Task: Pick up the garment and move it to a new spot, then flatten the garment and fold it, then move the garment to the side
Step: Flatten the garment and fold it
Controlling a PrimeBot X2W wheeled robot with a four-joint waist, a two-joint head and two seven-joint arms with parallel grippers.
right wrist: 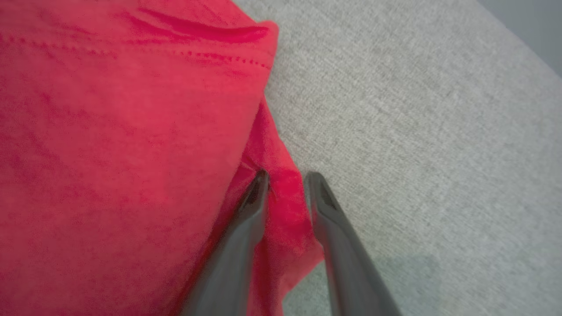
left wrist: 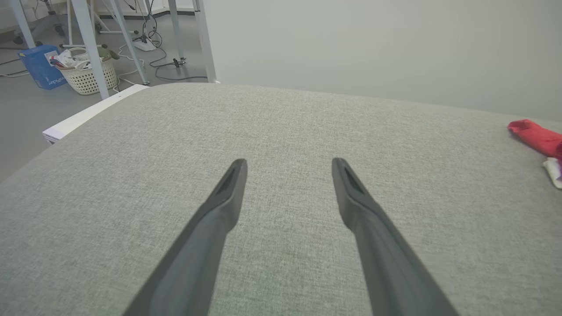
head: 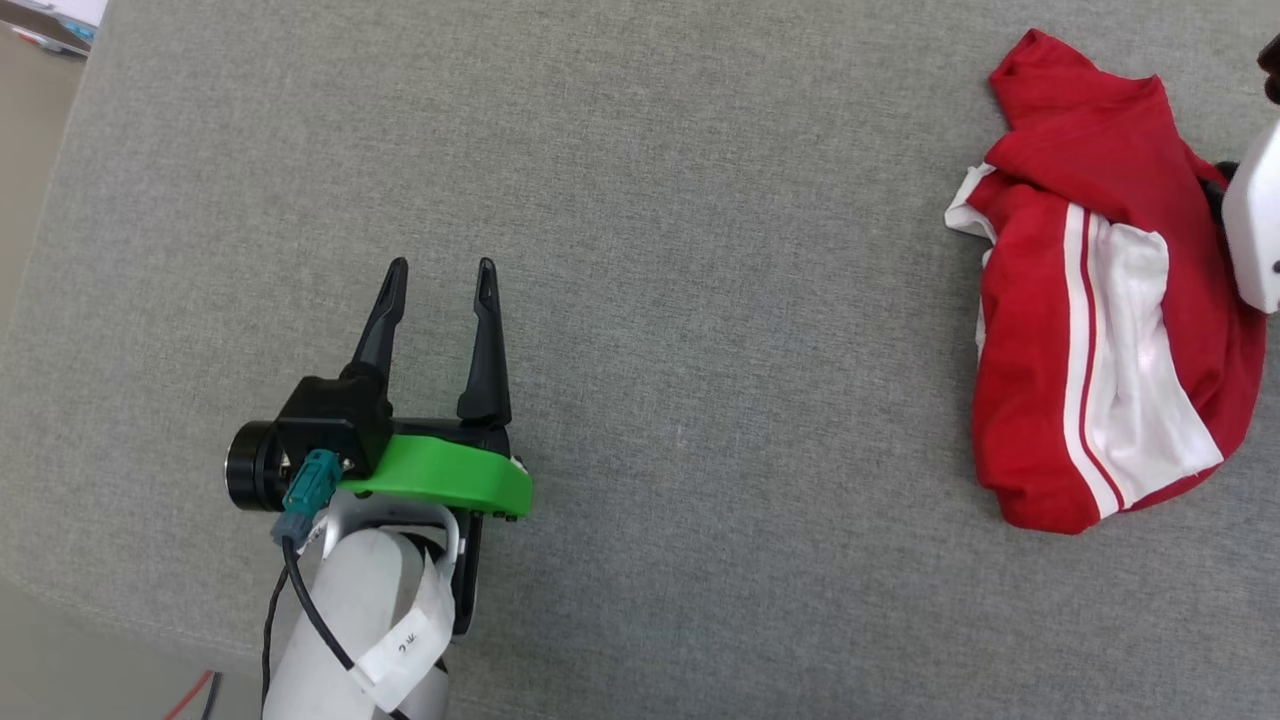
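While the garment (head: 1030,330) is lying crumpled at the far right of the grey fabric surface (head: 700,350), its red body bunched and a white panel edged with red-and-white stripes facing up, the left gripper (head: 442,265) is hovering well apart from it, over bare cloth at the lower left of the head view. Its two dark fingers are standing wide apart with nothing between them. The left wrist view is giving the same reading, with a red corner of the garment (left wrist: 535,136) and a scrap of white showing at that view's right edge. At the right edge of the head view, the right arm's pale casing (head: 1255,220) is overlapping the garment's right side. In the right wrist view the right gripper (right wrist: 287,174) is sitting at the border of the red cloth (right wrist: 123,131), its fingers drawn to a narrow gap, and a fold of red fabric is lying between the tips. Whether the pads are pressing that fold or merely straddling it, I cannot tell. Beyond the surface, a white basket (left wrist: 90,77) and a blue box (left wrist: 41,66) are sitting on the floor among pale table legs (left wrist: 90,44).
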